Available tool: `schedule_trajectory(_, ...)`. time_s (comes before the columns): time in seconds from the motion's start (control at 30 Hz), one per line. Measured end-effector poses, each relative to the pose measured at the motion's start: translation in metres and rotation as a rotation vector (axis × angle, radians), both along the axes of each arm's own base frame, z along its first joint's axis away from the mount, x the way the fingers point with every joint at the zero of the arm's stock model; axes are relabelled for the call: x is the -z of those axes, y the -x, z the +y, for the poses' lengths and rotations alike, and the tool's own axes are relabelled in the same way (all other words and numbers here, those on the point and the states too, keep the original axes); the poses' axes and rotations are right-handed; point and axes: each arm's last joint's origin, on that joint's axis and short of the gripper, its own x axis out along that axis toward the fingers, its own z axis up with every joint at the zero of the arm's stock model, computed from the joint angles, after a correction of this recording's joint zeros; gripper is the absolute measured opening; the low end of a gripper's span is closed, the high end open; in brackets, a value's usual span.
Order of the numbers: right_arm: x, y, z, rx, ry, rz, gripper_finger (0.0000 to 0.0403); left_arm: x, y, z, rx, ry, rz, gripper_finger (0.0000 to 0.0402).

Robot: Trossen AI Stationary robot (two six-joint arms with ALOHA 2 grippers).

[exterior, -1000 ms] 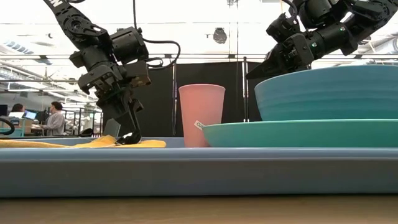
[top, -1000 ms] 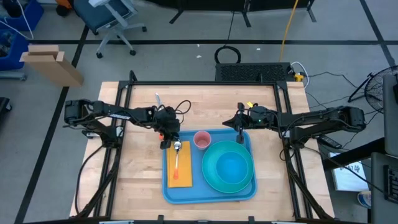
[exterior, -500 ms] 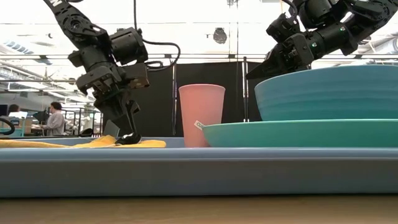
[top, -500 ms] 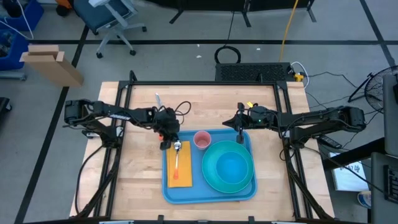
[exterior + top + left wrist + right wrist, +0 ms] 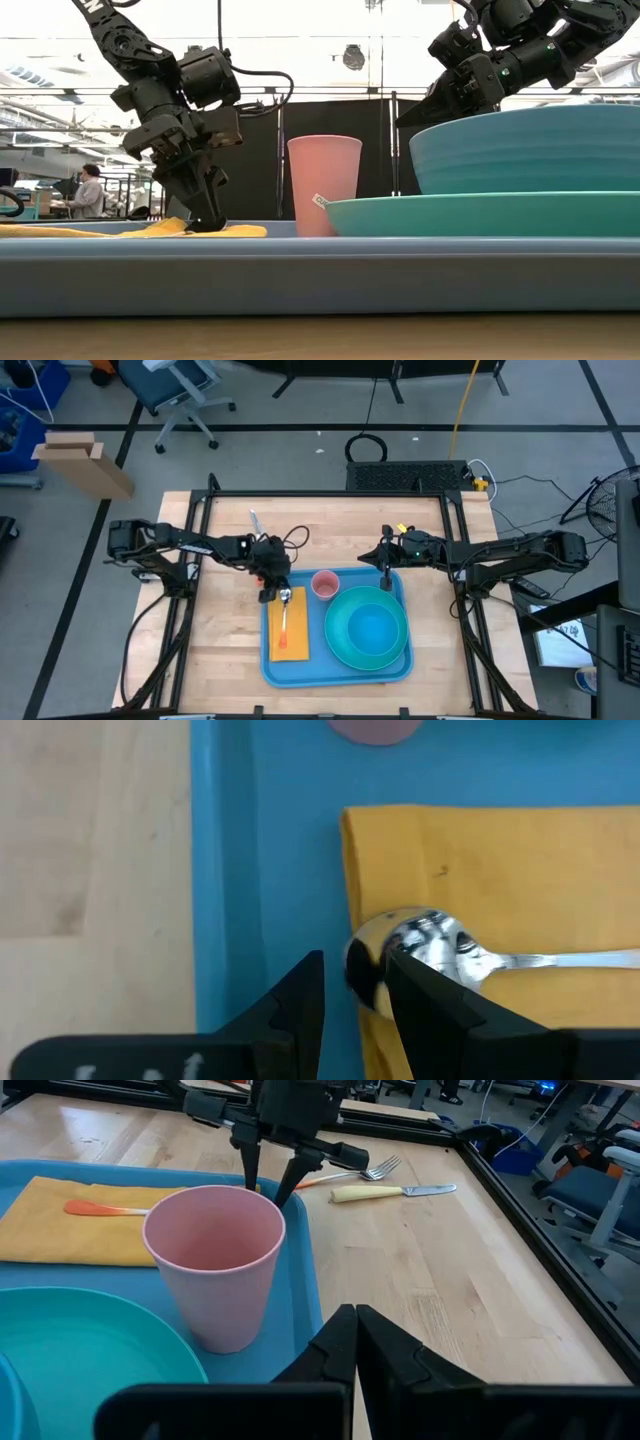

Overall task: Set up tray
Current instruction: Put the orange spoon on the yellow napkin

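The blue tray [image 5: 316, 660] lies mid-table. On it are a yellow napkin [image 5: 293, 642] with an orange-handled spoon [image 5: 284, 616], a pink cup [image 5: 325, 584], and a teal bowl [image 5: 372, 628] standing on a teal plate [image 5: 338, 648]. My left gripper [image 5: 350, 970] is open and points down at the napkin's far end. Its fingers stand on either side of the rim of the spoon's bowl [image 5: 440, 942]. My right gripper [image 5: 355, 1320] is shut. It hovers over the tray's far right corner, beside the cup [image 5: 215, 1260]. My left gripper comes from above, pointing down, at the spoon's bowl end [image 5: 372, 982], which rests on the napkin. One finger [image 5: 420, 990] stands over the bowl's edge, and I cannot tell whether it touches the spoon.
A fork [image 5: 375, 1168] and a knife [image 5: 395, 1192] lie on the bare wood beyond the tray's far left corner. Black frame rails run along the table's sides. Open wood lies to the left and right of the tray.
My left gripper has tipped slightly further from upright over the spoon's bowl, with its fingertips still low at the napkin's far end. The spoon, napkin, cup and dishes have stayed in place.
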Motion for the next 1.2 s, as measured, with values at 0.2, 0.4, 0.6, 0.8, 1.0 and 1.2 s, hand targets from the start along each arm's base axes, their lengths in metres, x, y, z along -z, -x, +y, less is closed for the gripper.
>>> schedule_trajectory(0.2,0.0,0.0,0.0,-0.002,0.005,0.001,0.0,0.0,0.0,0.0,0.013,-0.016,-0.009,0.0104)
schedule_trajectory(0.4,0.0,0.0,0.0,-0.003,0.007,0.001,0.0,-0.001,-0.001,0.0,0.015,0.001,-0.017,0.002)
schedule_trajectory(0.6,0.0,0.0,0.0,-0.003,0.007,0.001,0.0,-0.002,-0.002,-0.001,-0.006,0.016,-0.017,0.0019)
schedule_trajectory(0.8,0.0,0.0,0.0,-0.003,0.007,0.001,0.0,-0.01,-0.007,0.003,-0.075,0.116,-0.032,0.001)
schedule_trajectory(1.0,0.0,0.0,0.0,-0.003,0.008,0.001,0.0,-0.028,-0.021,-0.001,-0.073,0.129,-0.045,0.0005)
schedule_trajectory(1.2,0.0,0.0,0.0,-0.003,0.007,0.001,0.0,-0.04,-0.029,-0.003,-0.101,0.19,-0.055,0.0003)
